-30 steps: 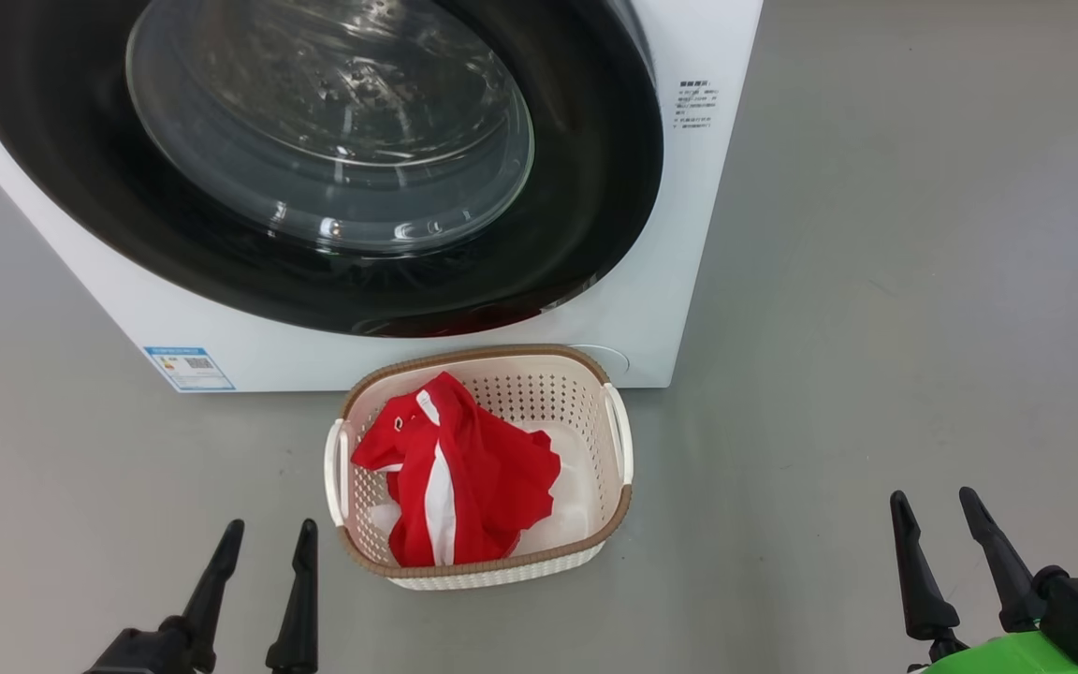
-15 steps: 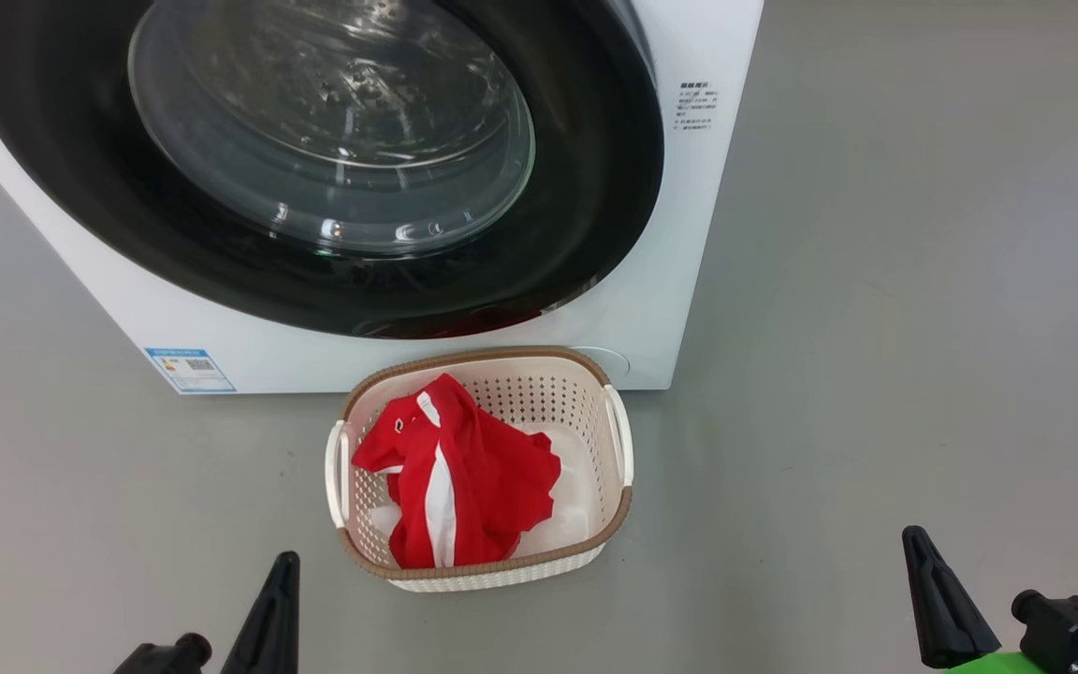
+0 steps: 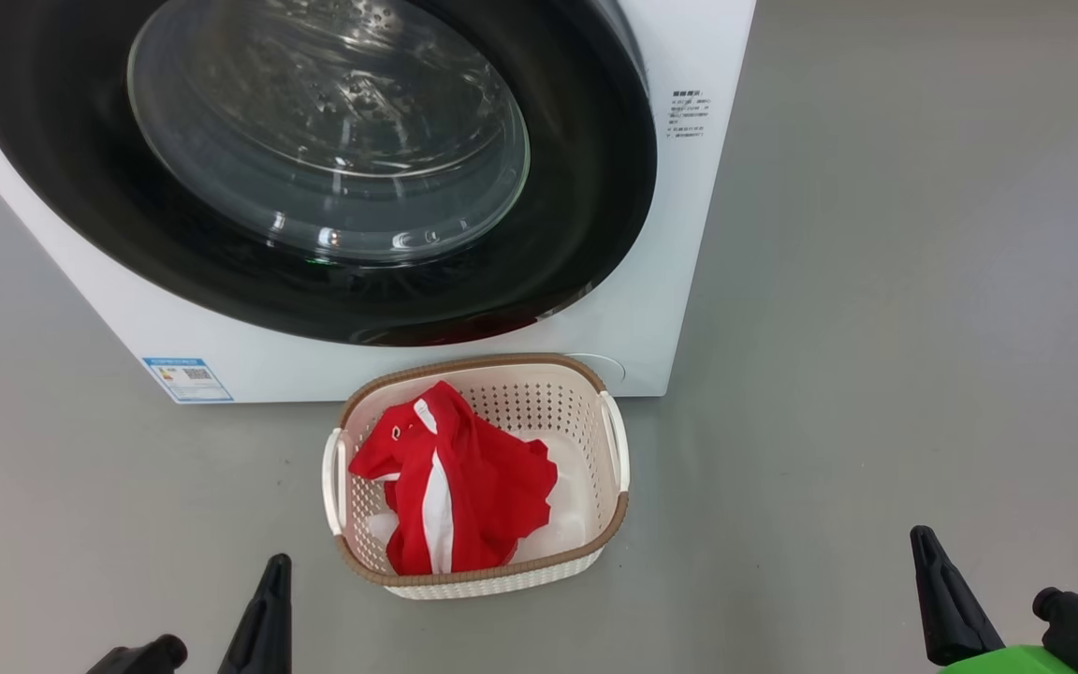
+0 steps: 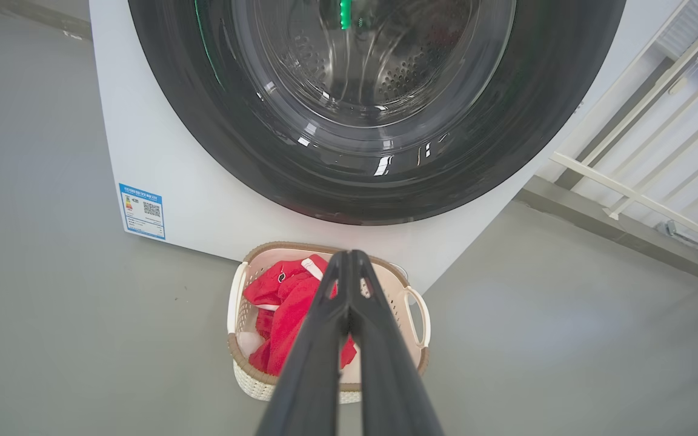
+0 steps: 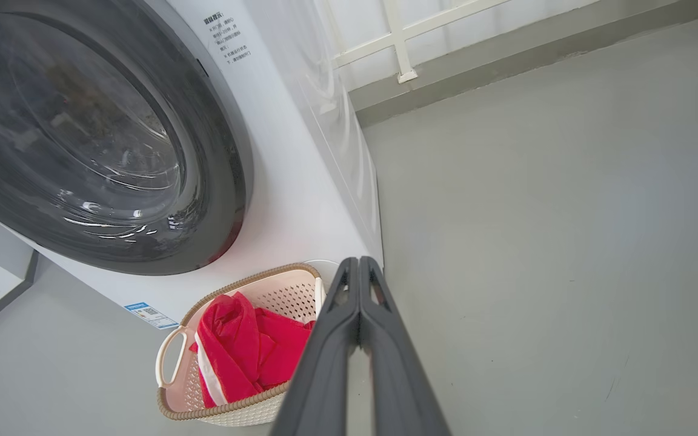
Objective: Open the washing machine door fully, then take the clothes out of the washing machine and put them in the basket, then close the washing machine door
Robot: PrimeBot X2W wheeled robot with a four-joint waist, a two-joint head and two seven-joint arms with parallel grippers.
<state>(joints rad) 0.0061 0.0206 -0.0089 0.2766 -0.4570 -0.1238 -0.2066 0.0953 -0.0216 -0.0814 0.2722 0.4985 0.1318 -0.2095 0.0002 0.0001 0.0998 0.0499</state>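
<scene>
Changed: both finger pairs, spread a second ago, have closed up, and both grippers sit lower in the head view; that view itself has shifted a touch.
Left gripper (image 3: 275, 566): fingers pressed together tip to tip, gripping nothing, hanging above the floor (image 3: 876, 374) just short of the basket's near left corner.
Right gripper (image 3: 923, 538): fingers likewise squeezed together and empty, well off to the basket's right.
Clothes (image 3: 473, 487): a red heap with a white stripe, lying inside the basket towards its left side, as before.
Basket (image 3: 502, 363): on the floor right in front of the washer, its far rim close to the washer's foot; whether they touch I cannot tell.
Door (image 3: 586, 187): closed against the washer front, with the empty steel drum showing through the glass.
Washer (image 3: 689, 281): white box with a blue label (image 3: 188, 378) at its lower left corner.
Railing (image 4: 646, 151): white bars beyond the washer's right side.
</scene>
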